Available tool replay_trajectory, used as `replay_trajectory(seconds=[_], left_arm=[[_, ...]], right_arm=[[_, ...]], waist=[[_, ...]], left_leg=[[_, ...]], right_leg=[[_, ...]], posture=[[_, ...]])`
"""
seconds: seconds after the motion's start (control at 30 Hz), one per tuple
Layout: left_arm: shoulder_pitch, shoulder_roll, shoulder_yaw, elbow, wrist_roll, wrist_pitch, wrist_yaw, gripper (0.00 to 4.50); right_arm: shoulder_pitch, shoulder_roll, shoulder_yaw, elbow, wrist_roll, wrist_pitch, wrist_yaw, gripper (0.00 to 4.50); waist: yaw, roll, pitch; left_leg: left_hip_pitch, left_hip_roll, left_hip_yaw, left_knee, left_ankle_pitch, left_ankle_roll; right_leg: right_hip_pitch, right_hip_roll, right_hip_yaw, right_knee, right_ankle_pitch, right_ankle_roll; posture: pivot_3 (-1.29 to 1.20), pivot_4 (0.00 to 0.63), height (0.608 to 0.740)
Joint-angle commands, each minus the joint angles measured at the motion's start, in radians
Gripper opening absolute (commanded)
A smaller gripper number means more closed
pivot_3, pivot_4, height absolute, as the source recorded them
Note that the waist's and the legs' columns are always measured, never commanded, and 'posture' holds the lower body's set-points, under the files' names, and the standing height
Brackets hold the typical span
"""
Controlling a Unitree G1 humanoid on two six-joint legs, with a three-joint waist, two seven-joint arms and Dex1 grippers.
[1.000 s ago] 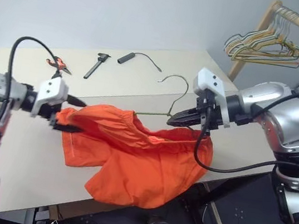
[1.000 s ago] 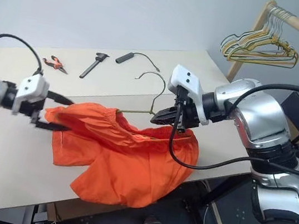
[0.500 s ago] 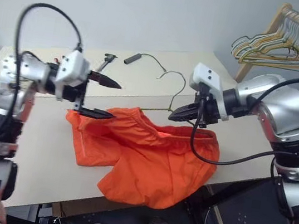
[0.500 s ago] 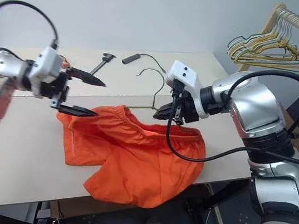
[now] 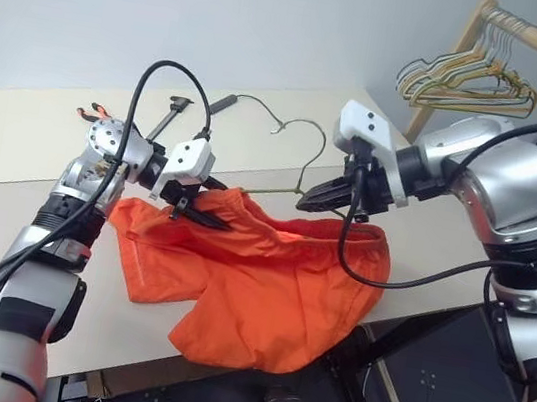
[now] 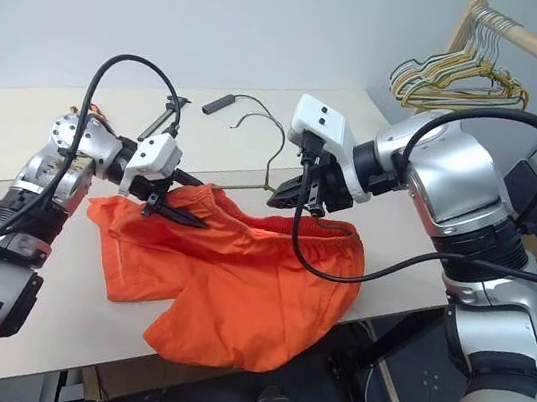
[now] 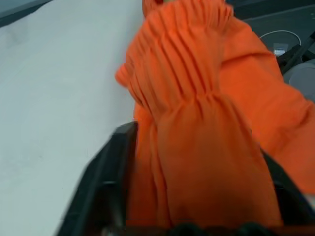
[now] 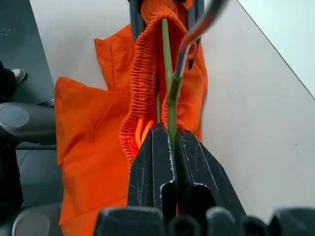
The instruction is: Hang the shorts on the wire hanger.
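Since a second ago my left pincer (image 5: 208,214) has swung in from beyond the far left edge of the shorts (image 5: 266,282) to their gathered waistband, and its black fingers (image 7: 106,184), wide apart then, now close around a bunch of the orange fabric, but do not yet grip the shorts at that end. My right pincer (image 5: 311,203) has hardly shifted: it stays clamped tight on the wire hanger (image 5: 298,170), pinching the thin olive wire just above the shorts' waistband, on their right half. From that grip the hanger's hook curves up and away over the table (image 5: 10,173) behind the shorts, while its lower wire runs along inside the waistband toward my left pincer. Most of the shorts lie spread on the table, with one leg drooping over the near edge. Beyond the shorts, on the far side of the table, lie orange-handled pliers (image 5: 94,115) and a black tool (image 5: 172,114).
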Motion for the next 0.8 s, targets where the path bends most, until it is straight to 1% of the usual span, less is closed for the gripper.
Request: replay_trajectory(seconds=[0.03,0.07,0.13,0.17,0.3,0.37,0.4,0.43,0.47,0.53,0.57,0.77,0.8], left_arm=[[-0.03,0.003,0.024,-0.008,-0.004,-0.01,-0.005,1.15],[-0.03,0.003,0.025,-0.009,-0.003,-0.007,-0.005,0.79],[-0.027,0.002,0.032,-0.017,-0.005,0.005,-0.001,0.2],[-0.026,0.002,0.036,-0.022,-0.008,0.015,0.0,0.01],[-0.018,-0.002,0.053,-0.036,-0.013,0.035,0.008,0.01],[-0.011,0.0,0.057,-0.043,-0.016,0.044,0.004,0.0],[-0.003,0.003,0.06,-0.051,-0.021,0.053,0.001,0.0],[0.005,0.006,0.063,-0.059,-0.026,0.062,-0.001,0.0],[0.01,0.008,0.065,-0.065,-0.029,0.068,-0.003,0.0],[0.019,0.01,0.071,-0.075,-0.033,0.08,0.002,0.0],[0.023,0.012,0.075,-0.078,-0.033,0.084,0.004,0.0],[0.035,0.015,0.099,-0.078,-0.036,0.107,0.012,0.0],[0.035,0.012,0.105,-0.076,-0.037,0.113,0.017,0.0]], right_arm=[[-0.037,-0.006,-0.033,-0.024,0.005,-0.002,0.009,0.0],[-0.037,-0.005,-0.033,-0.024,0.005,-0.002,0.008,0.0],[-0.036,-0.001,-0.035,-0.023,0.003,-0.011,0.004,0.0],[-0.033,0.001,-0.035,-0.024,-0.001,-0.021,0.0,0.0],[-0.017,-0.001,-0.03,-0.033,-0.023,-0.059,-0.012,0.0],[-0.008,-0.004,-0.029,-0.039,-0.032,-0.068,-0.022,0.56],[-0.004,-0.008,-0.031,-0.043,-0.037,-0.065,-0.03,0.74],[-0.001,-0.014,-0.036,-0.047,-0.041,-0.058,-0.038,1.16],[0.002,-0.017,-0.04,-0.049,-0.044,-0.053,-0.044,1.33],[0.006,-0.034,-0.058,-0.051,-0.041,-0.045,-0.048,2.08],[0.008,-0.045,-0.07,-0.052,-0.037,-0.038,-0.051,2.33],[0.029,-0.158,-0.213,-0.088,0.011,0.022,-0.08,4.29],[0.044,-0.186,-0.246,-0.101,0.024,0.031,-0.082,4.46]], waist=[[-0.003,0.0,0.0],[-0.003,0.0,0.0],[-0.004,0.0,0.0],[-0.004,0.0,0.0],[-0.004,0.0,0.0],[-0.004,0.0,0.0],[-0.004,0.0,0.0],[-0.005,0.0,0.0],[-0.005,0.0,0.0],[-0.005,0.0,0.0],[-0.005,0.0,0.0],[-0.003,0.0,0.0],[-0.003,0.0,0.0]], left_leg=[[0.0,0.0,0.0,0.0,0.0,0.0],[0.0,0.0,0.0,0.0,0.0,0.0],[0.0,0.0,0.0,0.0,0.0,0.0],[0.0,0.0,0.0,0.0,0.0,0.0],[0.0,0.001,0.0,0.0,0.0,0.0],[0.0,0.001,0.0,0.0,0.0,0.0],[0.0,0.001,0.0,0.0,0.0,0.0],[0.0,0.001,0.0,0.0,0.0,0.0],[0.0,0.001,0.0,0.0,0.0,0.0],[0.0,0.001,0.0,0.0,0.0,0.0],[0.0,0.001,0.0,0.0,0.0,0.0],[0.0,0.001,0.0,0.0,0.0,0.0],[0.0,0.001,0.0,0.0,0.0,0.0]], right_leg=[[0.0,0.0,0.0,0.0,0.0,0.0],[0.0,0.0,0.0,0.0,0.0,0.0],[0.0,0.0,0.0,0.0,0.0,0.0],[0.0,0.0,0.0,0.0,0.0,0.0],[0.0,0.0,0.0,0.0,0.0,0.0],[0.0,0.0,0.0,0.0,0.0,0.0],[0.0,0.0,0.0,0.0,0.0,0.0],[0.0,0.0,0.0,0.0,0.0,0.0],[0.0,0.0,0.0,0.0,0.0,0.0],[0.0,0.0,0.0,0.0,0.0,0.0],[0.0,0.0,0.0,0.0,0.0,0.0],[0.0,-0.001,0.0,0.0,0.0,0.0],[0.0,-0.001,0.0,-0.001,0.0,0.0]], posture=[[-0.23,0.007,0.74],[-0.23,0.008,0.74],[-0.23,0.009,0.74],[-0.23,0.009,0.74],[-0.23,0.01,0.74],[-0.23,0.013,0.74],[-0.24,0.014,0.74],[-0.24,0.015,0.74],[-0.24,0.015,0.74],[-0.24,0.017,0.74],[-0.24,0.017,0.74],[-0.25,0.022,0.74],[-0.25,0.022,0.74]])
